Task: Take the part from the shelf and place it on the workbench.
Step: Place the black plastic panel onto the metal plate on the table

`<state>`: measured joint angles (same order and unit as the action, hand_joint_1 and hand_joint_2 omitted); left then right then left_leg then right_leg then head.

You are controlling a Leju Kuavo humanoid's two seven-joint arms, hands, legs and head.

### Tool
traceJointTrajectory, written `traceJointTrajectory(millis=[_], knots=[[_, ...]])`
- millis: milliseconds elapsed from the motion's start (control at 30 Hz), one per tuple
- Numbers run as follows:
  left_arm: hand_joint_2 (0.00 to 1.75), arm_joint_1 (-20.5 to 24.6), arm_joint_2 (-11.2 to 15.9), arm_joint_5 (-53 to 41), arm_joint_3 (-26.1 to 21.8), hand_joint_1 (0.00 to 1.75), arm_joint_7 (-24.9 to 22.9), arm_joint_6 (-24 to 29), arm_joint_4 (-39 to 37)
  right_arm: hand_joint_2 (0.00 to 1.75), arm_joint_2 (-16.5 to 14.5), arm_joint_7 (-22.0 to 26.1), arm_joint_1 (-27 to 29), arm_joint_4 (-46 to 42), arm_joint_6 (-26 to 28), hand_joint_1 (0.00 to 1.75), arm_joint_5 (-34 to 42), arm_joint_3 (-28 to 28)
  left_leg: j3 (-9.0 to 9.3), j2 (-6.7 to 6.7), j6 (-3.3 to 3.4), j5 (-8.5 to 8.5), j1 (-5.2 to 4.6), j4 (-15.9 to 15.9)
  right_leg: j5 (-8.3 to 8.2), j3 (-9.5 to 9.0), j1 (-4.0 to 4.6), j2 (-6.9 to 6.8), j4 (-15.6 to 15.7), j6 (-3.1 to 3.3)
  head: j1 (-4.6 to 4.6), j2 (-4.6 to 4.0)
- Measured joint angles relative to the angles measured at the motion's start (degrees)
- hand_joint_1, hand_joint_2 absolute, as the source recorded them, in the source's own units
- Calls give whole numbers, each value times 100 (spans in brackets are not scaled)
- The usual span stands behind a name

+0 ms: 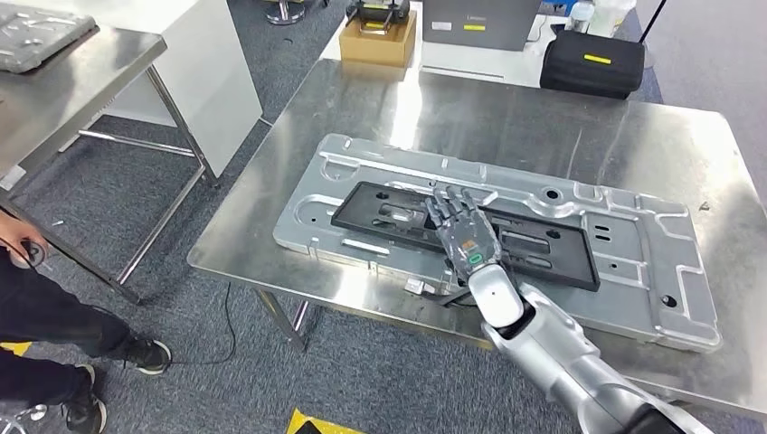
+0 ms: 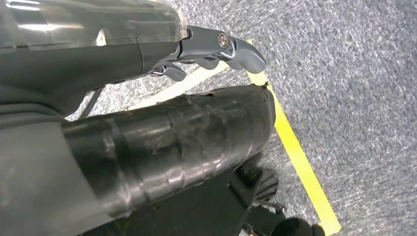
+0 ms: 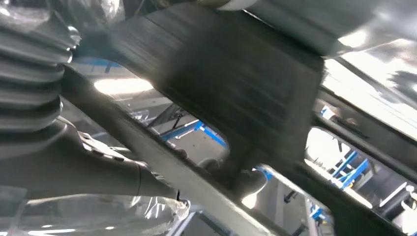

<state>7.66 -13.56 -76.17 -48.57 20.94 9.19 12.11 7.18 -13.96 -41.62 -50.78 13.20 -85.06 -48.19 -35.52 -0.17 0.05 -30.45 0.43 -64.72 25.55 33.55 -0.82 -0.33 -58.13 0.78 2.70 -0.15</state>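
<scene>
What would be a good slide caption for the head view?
Right hand holds black frame above silver panel on steel workbench.

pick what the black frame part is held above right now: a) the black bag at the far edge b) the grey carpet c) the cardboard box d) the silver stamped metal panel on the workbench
d: in the head view the black frame part is held above the silver stamped panel, which sits on the steel workbench, with the right hand on top of it.
</scene>
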Motion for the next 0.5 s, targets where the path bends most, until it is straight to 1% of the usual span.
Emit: traceJointTrajectory(millis=[33, 67, 100, 133, 167, 200, 233, 267, 300, 367, 400, 433, 467, 500], knots=[[0, -17, 1, 3, -1, 0, 5, 2, 0, 0, 44, -10, 68, -107, 111, 0, -4, 40, -165, 0, -17, -192, 6, -372, -1, 8, 4, -11, -1, 15, -3, 0], [0, -33, 2, 4, -1, 0, 5, 3, 0, 0, 78, -34, 134, -195, 221, 0, -7, 67, -307, 1, -31, -320, 14, -697, 0, 17, 8, -14, -5, 18, -3, 0], [0, -45, 3, 4, -2, 0, 4, 5, 0, 0, 109, -62, 194, -267, 311, 0, -9, 87, -381, 1, -40, -351, 20, -876, 1, 23, 10, -9, -11, 20, -3, 0], [0, -51, 5, 4, -2, 0, 2, 6, 0, 0, 127, -87, 244, -321, 370, 0, -10, 93, -365, 1, -43, -276, 24, -863, 3, 27, 9, 2, -20, 21, -3, 0], [0, -51, 7, 8, -1, 0, -1, 8, 0, 0, 140, -105, 284, -361, 392, 0, -10, 95, -246, 1, -39, -104, 28, -629, 7, 26, 7, 17, -32, 16, -3, 0], [0, -49, 8, 17, -1, 0, -2, 13, 0, 0, 148, -107, 312, -389, 358, 0, -10, 101, -66, 2, -27, 98, 31, -250, 16, 26, 5, 32, -46, 5, -3, 0], [0, -45, 9, 31, 0, 0, -3, 18, 0, 0, 157, -92, 326, -413, 265, 0, -9, 112, 106, 1, -11, 240, 25, 117, 26, 31, 16, 46, -65, -12, -3, 0], [0, -41, 9, 53, -1, 0, -1, 27, 0, 0, 175, -53, 330, -444, 99, 0, -7, 131, 240, -3, 12, 328, 20, 403, 31, 42, 26, 58, -80, -37, -1, 0], [0, -43, 10, 78, -2, 0, 3, 39, 0, 0, 202, 1, 327, -482, -108, 0, -2, 154, 306, -7, 35, 347, 12, 557, 29, 53, 34, 67, -88, -64, 2, 0], [0, -58, 18, 144, -8, 0, 15, 65, 0, 0, 303, 155, 300, -607, -679, 0, 26, 200, 327, -13, 97, 340, 1, 610, 7, 61, 40, 76, -75, -127, 4, 0], [0, -67, 23, 179, -13, 0, 25, 78, 0, 0, 381, 235, 279, -698, -973, 0, 52, 212, 336, -8, 137, 359, 5, 636, 16, 57, 29, 74, -83, -158, 4, 0], [0, -73, 27, 218, -19, 0, 37, 89, 0, 0, 478, 316, 259, -813, -1266, 0, 92, 219, 346, -6, 181, 382, 10, 663, 63, 75, 22, 71, -137, -189, 3, 0], [0, -73, 29, 245, -26, 0, 50, 100, 0, 0, 587, 377, 247, -933, -1489, 0, 141, 219, 350, -5, 226, 406, 18, 690, 176, 146, 14, 68, -299, -216, 4, 0], [0, -76, 30, 268, -34, 0, 62, 111, 0, 0, 693, 419, 250, -1041, -1646, 0, 197, 217, 347, -7, 256, 422, 19, 704, 345, 276, 6, 64, -581, -238, 6, 0]])
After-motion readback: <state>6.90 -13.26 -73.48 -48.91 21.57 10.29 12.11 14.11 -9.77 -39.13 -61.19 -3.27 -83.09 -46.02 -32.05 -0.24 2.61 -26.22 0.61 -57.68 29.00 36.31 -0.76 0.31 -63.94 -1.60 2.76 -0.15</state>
